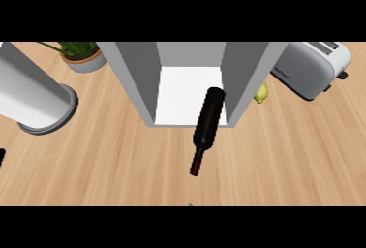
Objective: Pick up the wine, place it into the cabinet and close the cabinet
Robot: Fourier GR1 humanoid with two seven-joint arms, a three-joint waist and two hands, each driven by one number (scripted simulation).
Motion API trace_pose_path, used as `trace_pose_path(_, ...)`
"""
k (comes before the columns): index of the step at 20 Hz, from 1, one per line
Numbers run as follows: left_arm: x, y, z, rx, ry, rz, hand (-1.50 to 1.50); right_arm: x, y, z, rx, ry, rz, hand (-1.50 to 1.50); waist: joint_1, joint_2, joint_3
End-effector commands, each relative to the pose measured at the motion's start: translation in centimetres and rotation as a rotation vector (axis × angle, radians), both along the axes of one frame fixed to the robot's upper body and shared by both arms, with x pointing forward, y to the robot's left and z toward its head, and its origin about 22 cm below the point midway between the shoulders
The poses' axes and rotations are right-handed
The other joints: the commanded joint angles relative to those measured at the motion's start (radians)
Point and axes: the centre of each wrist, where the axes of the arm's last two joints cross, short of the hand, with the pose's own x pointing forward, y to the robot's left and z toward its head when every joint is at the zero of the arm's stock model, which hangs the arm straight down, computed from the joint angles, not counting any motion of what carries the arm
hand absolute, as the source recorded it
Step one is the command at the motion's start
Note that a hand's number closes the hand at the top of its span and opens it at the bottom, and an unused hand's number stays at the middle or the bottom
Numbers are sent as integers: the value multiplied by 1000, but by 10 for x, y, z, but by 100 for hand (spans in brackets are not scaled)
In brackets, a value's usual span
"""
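Note:
A dark wine bottle (206, 121) lies lengthwise at the cabinet's front. Its thick end is over the white floor of the open grey cabinet (134, 82), and its thin neck sticks out over the wooden counter towards me. Nothing holds the bottle. A small black sliver at the view's left edge is my left hand (1, 157); too little of it shows to tell how it stands. My right hand does not show. I see no cabinet door.
A large pale cylinder (32, 97) stands at the left, with a potted plant (82, 57) behind it. At the right of the cabinet are a silver toaster (311, 68) and a yellow lemon (262, 93).

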Motion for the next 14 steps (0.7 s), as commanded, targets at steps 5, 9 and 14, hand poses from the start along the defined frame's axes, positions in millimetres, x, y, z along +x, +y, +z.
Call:
trace_pose_path(5, 10, 4, 2, -37, 7, -61, -150, -8, 40, 19, 29, -123, 75, 150, 7, 6, -1)
trace_pose_path(9, 6, -1, 2, -40, -1, -43, -150, 9, 47, 28, 18, -115, 72, 150, 23, 10, 0)
trace_pose_path(14, 21, 3, 15, -48, -14, -57, -150, 34, 68, 34, 62, -103, 64, 150, 33, 14, 0)
